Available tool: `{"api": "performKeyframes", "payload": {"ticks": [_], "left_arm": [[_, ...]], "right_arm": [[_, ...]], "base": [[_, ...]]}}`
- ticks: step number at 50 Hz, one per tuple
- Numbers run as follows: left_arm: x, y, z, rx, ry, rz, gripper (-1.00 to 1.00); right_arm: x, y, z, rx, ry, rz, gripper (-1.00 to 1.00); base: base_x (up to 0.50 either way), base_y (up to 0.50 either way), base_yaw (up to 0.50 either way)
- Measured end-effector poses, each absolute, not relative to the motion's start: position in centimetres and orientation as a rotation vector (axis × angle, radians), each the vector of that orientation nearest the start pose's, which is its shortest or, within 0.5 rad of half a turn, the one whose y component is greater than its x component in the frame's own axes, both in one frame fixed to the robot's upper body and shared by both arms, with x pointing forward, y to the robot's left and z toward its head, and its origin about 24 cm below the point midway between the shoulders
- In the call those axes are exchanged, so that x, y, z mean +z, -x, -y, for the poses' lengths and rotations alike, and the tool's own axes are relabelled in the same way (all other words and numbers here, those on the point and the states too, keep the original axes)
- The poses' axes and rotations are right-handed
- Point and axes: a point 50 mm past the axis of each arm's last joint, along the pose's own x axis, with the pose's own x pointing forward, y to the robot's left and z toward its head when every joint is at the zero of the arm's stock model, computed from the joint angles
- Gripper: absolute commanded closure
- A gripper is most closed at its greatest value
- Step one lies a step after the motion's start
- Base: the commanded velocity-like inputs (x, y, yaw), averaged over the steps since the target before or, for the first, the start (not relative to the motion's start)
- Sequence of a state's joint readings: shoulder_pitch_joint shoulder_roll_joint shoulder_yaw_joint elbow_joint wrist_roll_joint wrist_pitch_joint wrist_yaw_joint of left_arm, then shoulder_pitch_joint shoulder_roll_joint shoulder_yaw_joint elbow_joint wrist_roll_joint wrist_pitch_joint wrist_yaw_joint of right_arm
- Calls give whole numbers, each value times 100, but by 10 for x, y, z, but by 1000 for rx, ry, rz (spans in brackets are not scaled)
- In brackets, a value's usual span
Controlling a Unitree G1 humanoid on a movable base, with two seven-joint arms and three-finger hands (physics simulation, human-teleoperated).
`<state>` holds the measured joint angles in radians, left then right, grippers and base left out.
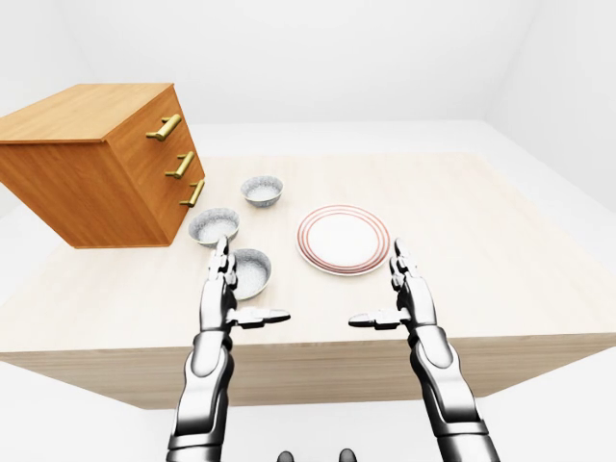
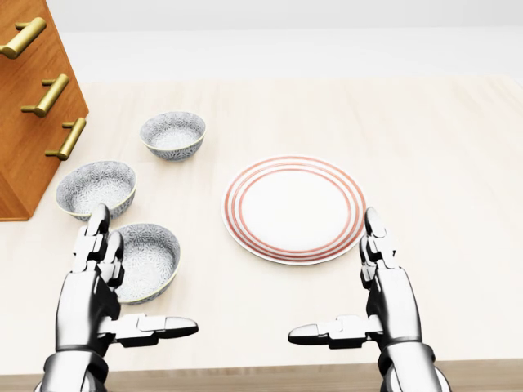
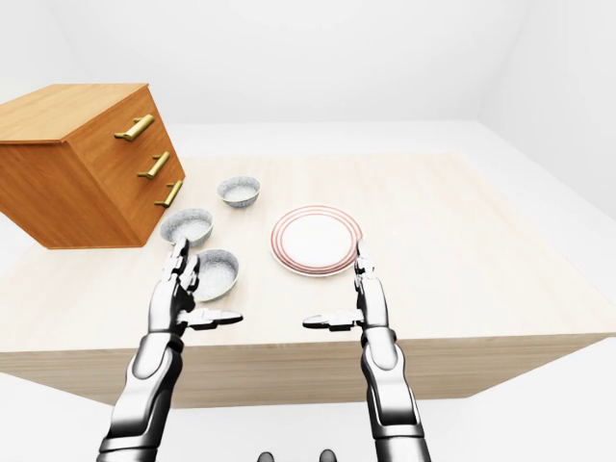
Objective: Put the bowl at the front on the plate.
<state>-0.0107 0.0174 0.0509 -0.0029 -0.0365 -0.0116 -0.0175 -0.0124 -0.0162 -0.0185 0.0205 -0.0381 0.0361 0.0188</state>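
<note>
Left-eye view: a pale wooden surface [image 1: 481, 221] fills the middle of the frame, with a chest of drawers [image 1: 96, 183] at upper left. Three grey bowls run down beside it: the far bowl [image 1: 262, 190] highest, the middle bowl [image 1: 213, 226] below it, and the front bowl [image 1: 256, 270] lowest, near the surface's lower edge. A red-ringed plate [image 1: 344, 239] lies right of the bowls, apart from all three. The left hand [image 1: 221, 294] rises from the bottom beside the front bowl, and the right hand [image 1: 412, 298] rises below the plate's right side. Head view: looking down, every bowl is empty and so is the plate. The front bowl sits at lower left, upright on the surface and well left of the plate. The left hand's fingers stand spread apart at the bowl's left rim, thumb stretched out toward the right, closed on nothing; whether they touch the rim cannot be told. The right hand mirrors it at lower right, fingers apart and empty, its fingertips just below the plate's rim. Right-eye view: the same layout, shifted slightly left. The task looks barely begun: the bowl has yet to be grasped, lifted, carried right and set on the plate.
</note>
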Motion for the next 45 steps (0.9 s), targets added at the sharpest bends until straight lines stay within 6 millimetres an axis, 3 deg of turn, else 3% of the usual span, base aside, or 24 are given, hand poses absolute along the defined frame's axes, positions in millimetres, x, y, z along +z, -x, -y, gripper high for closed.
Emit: {"api": "performKeyframes", "payload": {"ticks": [20,34,45], "left_arm": [[94,-226,-207,249,39,179,-100],[103,-197,-254,550,25,223,-100],[97,-167,-294,860,26,201,-100]], "right_arm": [[35,-256,156,-4,64,-37,-100],[35,-256,159,-25,67,-34,-100],[36,-256,159,-33,73,-36,-100]], "base": [[0,0,0],[0,0,0],[0,0,0]]}}
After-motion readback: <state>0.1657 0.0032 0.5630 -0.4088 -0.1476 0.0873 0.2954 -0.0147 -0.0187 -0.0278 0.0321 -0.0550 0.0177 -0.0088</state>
